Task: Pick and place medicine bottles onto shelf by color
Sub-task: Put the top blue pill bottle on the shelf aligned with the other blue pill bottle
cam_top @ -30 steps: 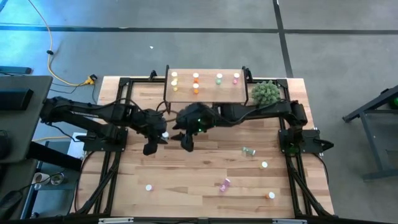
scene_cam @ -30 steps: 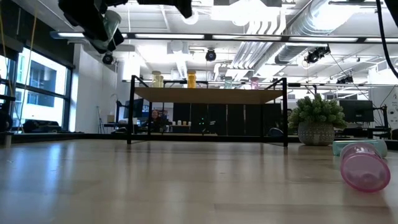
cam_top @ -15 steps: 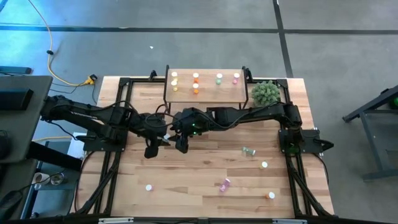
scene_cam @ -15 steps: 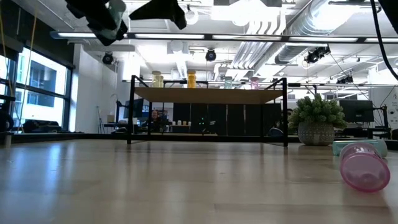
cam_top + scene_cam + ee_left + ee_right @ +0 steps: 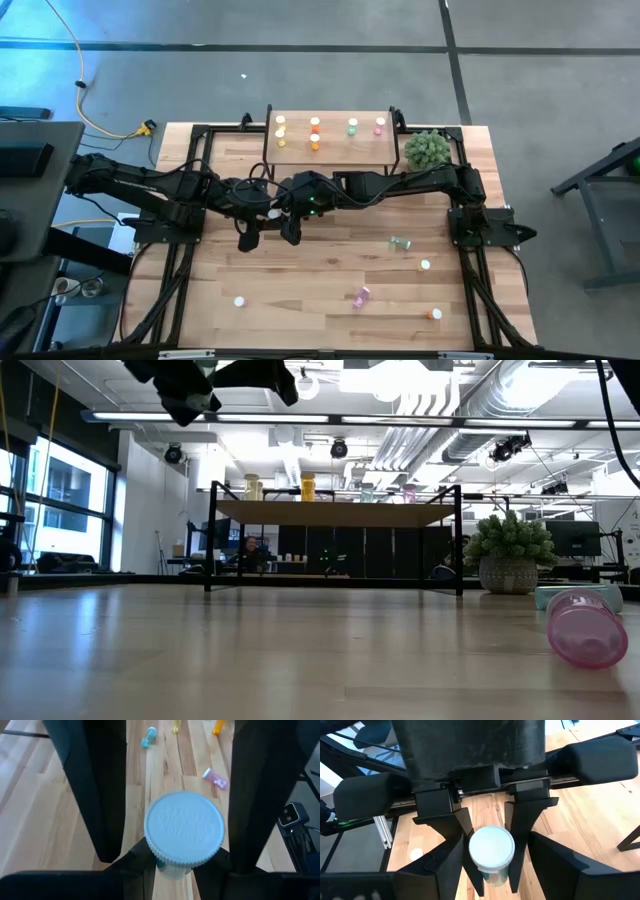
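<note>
Handover mid-air: left gripper [image 5: 249, 238] fingers clamped on a green bottle [image 5: 184, 831], white cap facing the right gripper [image 5: 291, 233], whose fingers stand apart either side of it.

Risks, my read:
- left lets go before right closes, so the bottle drops to the worktop [image 5: 330, 280] and rolls
- right pinches cap only and it slips

The shelf [image 5: 330, 152] sits beyond the fingers, already carrying bottles; plant [image 5: 427, 149] stands beside it. Loose bottles on the worktop: pink [image 5: 361, 295], teal [image 5: 400, 243].

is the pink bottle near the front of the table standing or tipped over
Tipped over. The pink bottle lies on its side on the tabletop in the low view.
</note>
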